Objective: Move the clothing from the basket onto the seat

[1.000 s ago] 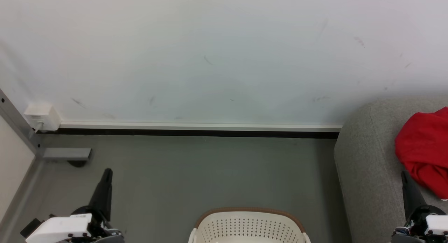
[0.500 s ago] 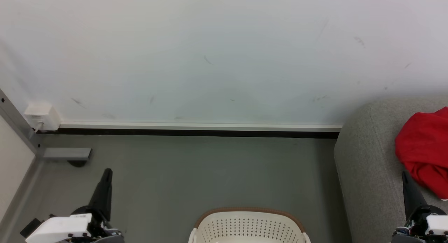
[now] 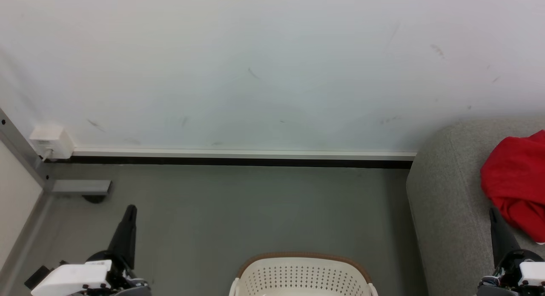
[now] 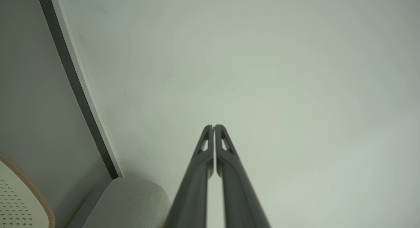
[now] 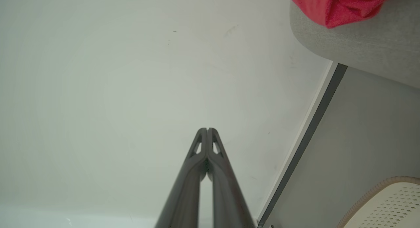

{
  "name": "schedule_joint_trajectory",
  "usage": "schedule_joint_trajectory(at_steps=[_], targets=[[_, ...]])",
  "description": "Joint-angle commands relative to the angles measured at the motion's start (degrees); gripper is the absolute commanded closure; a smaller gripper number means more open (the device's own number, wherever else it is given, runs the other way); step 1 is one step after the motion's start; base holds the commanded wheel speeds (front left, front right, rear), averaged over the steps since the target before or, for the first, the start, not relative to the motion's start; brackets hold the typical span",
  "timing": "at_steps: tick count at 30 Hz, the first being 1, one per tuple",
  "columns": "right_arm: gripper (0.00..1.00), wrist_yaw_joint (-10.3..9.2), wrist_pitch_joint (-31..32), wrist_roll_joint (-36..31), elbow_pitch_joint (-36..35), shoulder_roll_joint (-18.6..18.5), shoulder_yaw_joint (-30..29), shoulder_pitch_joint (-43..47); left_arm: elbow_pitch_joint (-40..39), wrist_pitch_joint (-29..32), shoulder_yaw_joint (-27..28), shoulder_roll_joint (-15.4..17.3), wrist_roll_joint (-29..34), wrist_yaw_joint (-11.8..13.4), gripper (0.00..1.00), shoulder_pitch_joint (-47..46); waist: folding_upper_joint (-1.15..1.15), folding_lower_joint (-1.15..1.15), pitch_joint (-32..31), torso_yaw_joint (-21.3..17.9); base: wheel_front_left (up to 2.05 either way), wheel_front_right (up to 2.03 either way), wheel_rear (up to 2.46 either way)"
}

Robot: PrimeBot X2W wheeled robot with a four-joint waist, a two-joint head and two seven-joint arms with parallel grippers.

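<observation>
left gripper (image 3: 130,211): at 7 o'clock in the head view, high over the floor. In the left wrist view (image 4: 214,127) its two fingers lie together, tips all but touching, with nothing between them.
right gripper (image 3: 493,214): at 4 o'clock in the head view, dark fingers rising in front of the seat. In the right wrist view (image 5: 207,129) the tips are pressed together and hold nothing; they point at the wall, apart from the clothing.
basket (image 3: 304,257): at 6 o'clock, between the two grippers. Its brown far rim and holed cream wall show; the inside is cut off by the bottom edge.
floor (image 3: 255,211): plain grey, from the basket out to the wall.
seat (image 3: 447,193): light grey, at 3 to 4 o'clock, rounded corner toward the basket, back against the wall.
clothing (image 3: 515,181): red, bunched, lying on top of the seat at 3 o'clock and running off the right edge; well apart from the basket.
baseboard (image 3: 242,153): white strip above a dark gap, 9 to 3 o'clock.
white box (image 3: 49,142): at 9 o'clock, at the baseboard's left end.
wall (image 3: 255,66): pale, lightly scuffed, at 12 o'clock.
</observation>
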Motion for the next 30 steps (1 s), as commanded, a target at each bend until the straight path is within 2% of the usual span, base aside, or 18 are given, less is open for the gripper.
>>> schedule_joint_trajectory(at_steps=[1,30], targets=[[1.00,-0.12,-0.4,0.3,-0.2,-0.7,0.3,-0.7,-0.2,0.1,0.0,0.4,-0.8,0.1,1.00,-0.3,0.00,0.00,0.0,0.0,0.00,0.00,0.00],[1.00,-0.12,-3.5,3.6,-1.8,-3.7,3.9,-0.9,-0.3,0.1,0.0,0.4,-0.8,0.1,1.00,-0.2,0.00,0.00,0.0,0.0,0.00,0.00,0.00]])
